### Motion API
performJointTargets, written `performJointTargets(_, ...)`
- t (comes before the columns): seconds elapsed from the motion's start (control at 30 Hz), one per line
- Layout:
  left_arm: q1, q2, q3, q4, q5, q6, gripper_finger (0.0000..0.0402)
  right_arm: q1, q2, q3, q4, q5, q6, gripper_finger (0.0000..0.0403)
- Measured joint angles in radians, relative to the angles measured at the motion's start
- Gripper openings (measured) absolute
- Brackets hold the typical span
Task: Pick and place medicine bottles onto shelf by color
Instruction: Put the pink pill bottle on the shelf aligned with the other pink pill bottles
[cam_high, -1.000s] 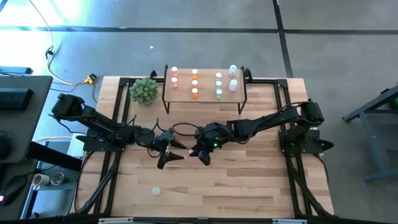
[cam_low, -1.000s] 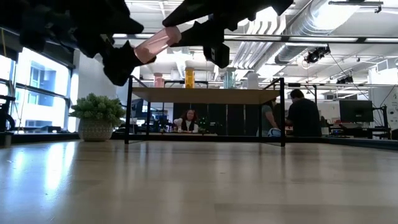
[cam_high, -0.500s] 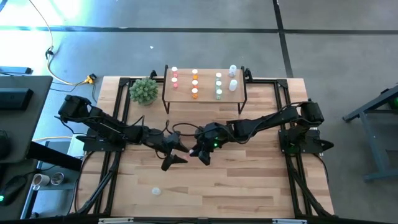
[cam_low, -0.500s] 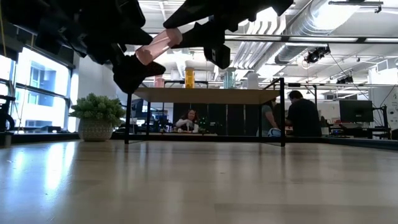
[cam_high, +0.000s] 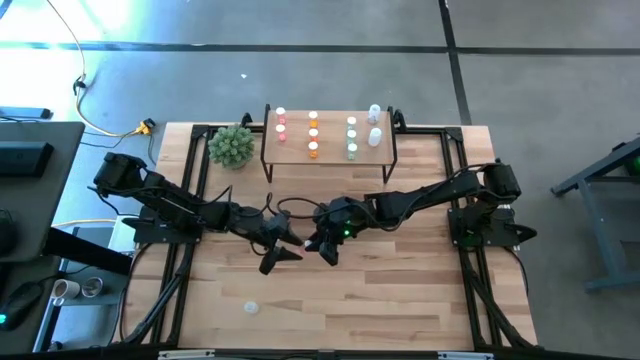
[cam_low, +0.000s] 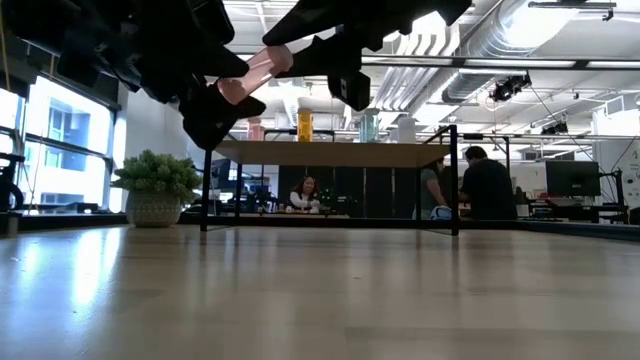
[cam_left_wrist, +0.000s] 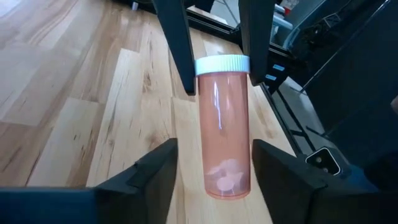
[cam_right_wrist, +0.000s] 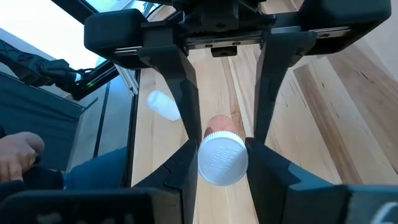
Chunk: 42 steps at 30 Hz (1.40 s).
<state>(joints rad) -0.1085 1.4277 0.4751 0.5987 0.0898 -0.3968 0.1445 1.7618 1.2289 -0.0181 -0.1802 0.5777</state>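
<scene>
Bottle (cam_left_wrist: 224, 124) — a pink, see-through cylinder with a ribbed white cap and a few pills in its base — hangs in mid-air above the middle of the surface (cam_high: 380, 290), between the two arms. The right gripper (cam_right_wrist: 222, 158) pinches it by the cap, fingers nearly closed. A second ago the left gripper (cam_left_wrist: 214, 165) was already beside the bottle with its fingers a little wider open; now its fingers (cam_left_wrist: 149, 171) flank the bottle's body and have begun to narrow, though a gap shows on both sides and they do not touch the plastic yet. That reads as a hand-over about to happen: the left arm takes the bottle, then carries it to the shelf (cam_high: 330, 150).

On the shelf's pale wood top, held on thin black legs, small bottles stand in rows by colour — pink, orange, green, white. One white bottle (cam_high: 251, 307) stands on the bare planks near the front edge. A spiky green plant (cam_high: 231, 146) sits beside the shelf.
</scene>
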Motion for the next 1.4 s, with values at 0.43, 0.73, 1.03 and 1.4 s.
performJointTargets(0.43,0.000,0.000,0.000,0.000,0.001,0.015,0.0108,0.000,0.000,0.000,0.000,0.004,-0.003,0.0099)
performJointTargets(0.73,0.000,0.000,0.000,-0.001,0.000,0.032,0.0102,0.000,-0.001,0.000,0.000,0.003,-0.003,0.0099)
performJointTargets(1.03,-0.015,-0.008,0.000,-0.004,0.004,0.045,0.0098,-0.013,-0.001,0.000,0.004,-0.006,0.006,0.0099)
performJointTargets(1.4,-0.015,-0.020,0.000,-0.008,-0.010,0.054,0.0098,-0.020,-0.002,0.000,0.030,-0.004,-0.052,0.0132)
